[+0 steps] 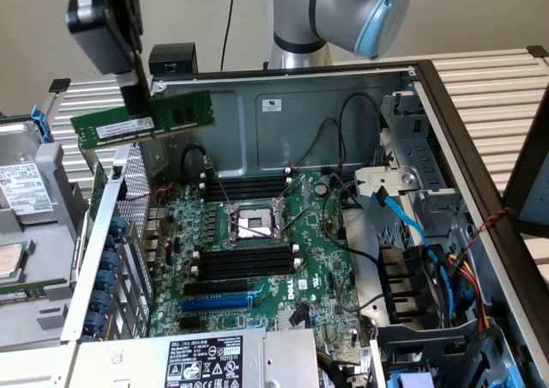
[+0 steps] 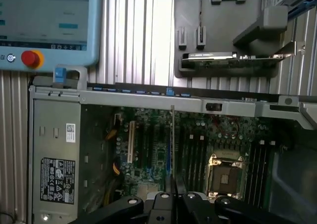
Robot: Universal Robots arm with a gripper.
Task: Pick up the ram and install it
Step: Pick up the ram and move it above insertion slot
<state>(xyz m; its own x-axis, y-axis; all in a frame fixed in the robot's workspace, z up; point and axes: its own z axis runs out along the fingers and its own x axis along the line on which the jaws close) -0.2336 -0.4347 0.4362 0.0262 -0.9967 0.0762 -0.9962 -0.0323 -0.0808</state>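
Note:
The ram (image 1: 141, 120), a long green stick with a white label strip, hangs level above the open computer case's far corner on the exterior view's left. My gripper (image 1: 139, 103) is shut on its middle from above. In the wrist view the ram (image 2: 172, 140) shows edge-on as a thin line running out from my gripper (image 2: 172, 183), over the motherboard (image 2: 198, 135). Below lie the long black memory slots (image 1: 249, 261), a second bank (image 1: 250, 184) and the CPU socket (image 1: 249, 223) between them. The ram is well clear of the board.
A blue slot (image 1: 219, 303) and the power supply (image 1: 206, 362) sit at the case's near side. Cables and a drive cage (image 1: 420, 259) crowd the exterior view's right. A grey tray of parts (image 1: 21, 233) lies outside on the left. A teach pendant with a red button (image 2: 29, 59) is beside the case.

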